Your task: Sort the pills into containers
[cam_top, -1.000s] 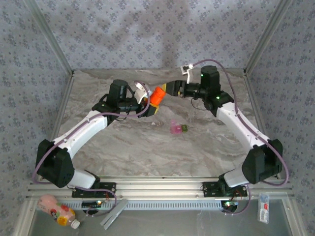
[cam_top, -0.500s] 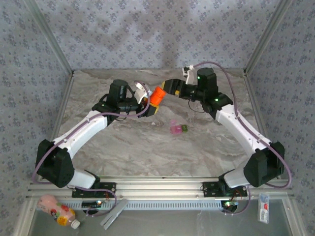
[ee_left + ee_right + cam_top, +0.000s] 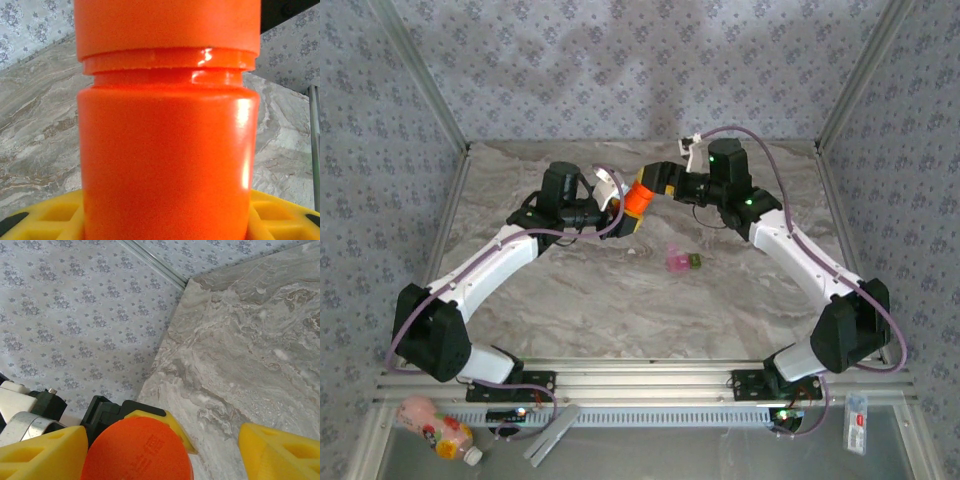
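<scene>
Right gripper point(image 3: 658, 184) has reached the cap point(image 3: 137, 450), jaws spread and not yet closed.
Over the last second I watched it slide in from the right and widen its jaws; now, in its wrist view, the yellow fingers point(image 3: 42, 452) straddle the cap, one close beside it, the other well clear. The left gripper point(image 3: 625, 212) hasn't budged — it is clamped on the orange bottle point(image 3: 167, 165), holding it off the table point(image 3: 620, 300) with the cap end toward the right arm. So the lid is still on, and I reckon the next step is to squeeze and twist it off. The pill case point(image 3: 681, 261) lies on the marble, nearer me than the bottle and apart from both grippers — nothing sorted so far. I can't make out any pills.
</scene>
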`<state>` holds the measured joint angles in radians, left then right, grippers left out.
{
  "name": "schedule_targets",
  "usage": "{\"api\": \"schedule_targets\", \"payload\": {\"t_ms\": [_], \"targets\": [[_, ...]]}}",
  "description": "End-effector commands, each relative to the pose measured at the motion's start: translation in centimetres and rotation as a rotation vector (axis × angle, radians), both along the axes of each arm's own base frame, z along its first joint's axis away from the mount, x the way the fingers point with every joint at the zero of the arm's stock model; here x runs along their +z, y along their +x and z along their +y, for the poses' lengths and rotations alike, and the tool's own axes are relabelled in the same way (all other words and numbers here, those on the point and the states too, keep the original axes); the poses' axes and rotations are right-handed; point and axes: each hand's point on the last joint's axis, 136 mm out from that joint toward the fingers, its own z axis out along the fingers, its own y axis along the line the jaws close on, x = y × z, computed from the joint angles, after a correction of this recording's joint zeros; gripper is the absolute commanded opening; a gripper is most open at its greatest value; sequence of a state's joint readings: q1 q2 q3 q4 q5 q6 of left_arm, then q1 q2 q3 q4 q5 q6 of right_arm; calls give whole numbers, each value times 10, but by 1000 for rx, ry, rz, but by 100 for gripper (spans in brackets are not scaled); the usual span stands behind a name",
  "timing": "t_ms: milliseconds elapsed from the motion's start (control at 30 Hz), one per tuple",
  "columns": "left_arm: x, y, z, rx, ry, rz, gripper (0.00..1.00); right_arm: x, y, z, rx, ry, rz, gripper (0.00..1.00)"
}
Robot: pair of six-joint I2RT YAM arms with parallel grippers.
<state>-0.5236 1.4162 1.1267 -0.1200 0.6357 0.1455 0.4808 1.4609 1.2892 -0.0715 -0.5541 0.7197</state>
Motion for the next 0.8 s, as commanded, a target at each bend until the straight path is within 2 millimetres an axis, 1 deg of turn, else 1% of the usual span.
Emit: {"api": "schedule_targets", "payload": {"t_ms": [0,233,533,600,667,767], "targets": [[19,0,-3,-18,-38,-51,0,20,-1,6,14,32,-36,81],[19,-1,-3,-19,-37,-52,0,24,-9,11,43,17,-46,80],[21,0,-3,-20,-38,-55,0,14,-13,15,57,-17,-23,76],[21,0,-3,-19,-38,-56,0,13,-14,15,62,-19,-22,73],[21,0,-3,-21,-38,-56,0,11,-15,16,69,-22,-18,68],[20,0,-3,-19,-38,-52,0,11,-16,16,76,-26,-20,55]]}}
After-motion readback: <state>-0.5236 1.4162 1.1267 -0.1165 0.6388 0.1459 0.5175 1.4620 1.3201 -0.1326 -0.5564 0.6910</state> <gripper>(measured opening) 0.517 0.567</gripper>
